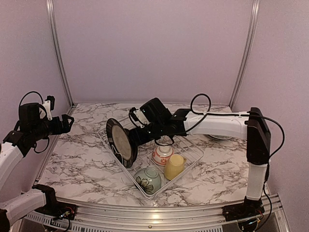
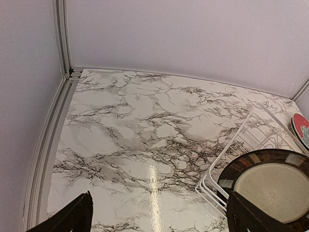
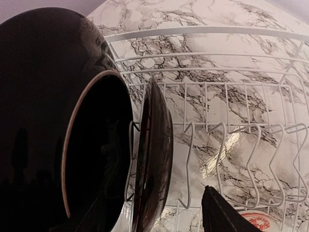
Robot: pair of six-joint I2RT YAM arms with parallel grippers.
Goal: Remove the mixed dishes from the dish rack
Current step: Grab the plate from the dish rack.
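Note:
The white wire dish rack point(image 1: 190, 157) lies in the middle of the table. Two black-rimmed plates point(image 1: 120, 142) stand on edge at its left end. My right gripper point(image 1: 137, 137) reaches in just behind them, open. In the right wrist view the thinner plate point(image 3: 154, 159) stands between the jaws. One finger point(image 3: 219, 212) is well clear of it; the other is lost against the large dark plate point(image 3: 48, 121). A red-patterned white bowl point(image 1: 162, 153), a yellow cup point(image 1: 174, 166) and a green flowered bowl point(image 1: 148, 179) sit in the rack's near end. My left gripper point(image 1: 65, 124) hangs open and empty over the table's left side.
A red-and-teal plate point(image 2: 301, 129) lies on the table beyond the rack, half hidden under the right arm in the top view. Metal rails point(image 2: 48, 145) and lilac walls close the table on the left, back and right. Marble tabletop point(image 2: 145, 125) spreads left of the rack.

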